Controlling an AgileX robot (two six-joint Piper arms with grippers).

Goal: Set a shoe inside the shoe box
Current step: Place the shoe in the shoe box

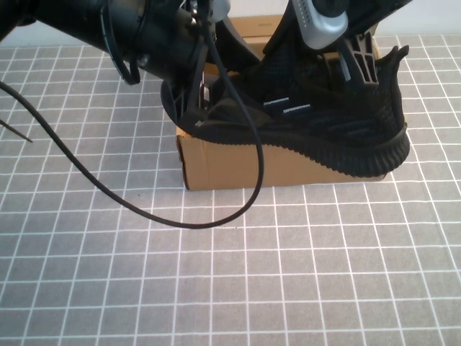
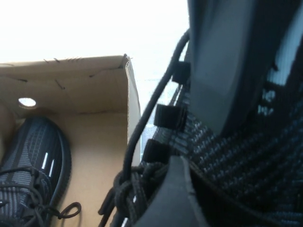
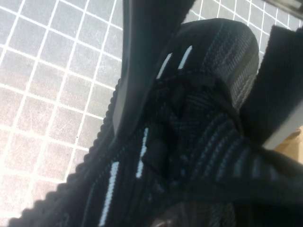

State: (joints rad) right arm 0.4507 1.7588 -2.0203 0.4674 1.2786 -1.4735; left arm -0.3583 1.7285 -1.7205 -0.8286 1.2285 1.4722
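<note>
1. Count: two shoes. The shoe [image 1: 331,130] is held in the air in the upper centre and right of the high view. A second shoe [image 2: 33,161] lies laces-up inside the carton, at the lower left of the left wrist view.
2. Count: one shoe box [image 1: 238,166], brown cardboard and open, in the upper centre of the high view. Most of it is covered by the raised shoe.
3. Count: two claws of mine, both on the same raised shoe.
4. My left gripper [image 1: 193,107] comes in from the upper left of the high view and meets the toe end. It is spread wide across the forefoot. The left wrist view shows one of its fingers [image 2: 227,71] against the knit, another below, and the laces between them.
5. My right gripper [image 1: 356,61] drops in from the top right of the high view at the collar and heel. Its fingers [image 3: 142,56] are pressed together, pinching the upper near the laces.
6. Position of the shoe: above the box, sole down, toe toward frame left, heel past the box's right end. It tilts slightly, toe higher, and is not yet inside.
7. A black cable [image 1: 180,220] loops from my left arm over the gridded table [image 1: 288,274].
</note>
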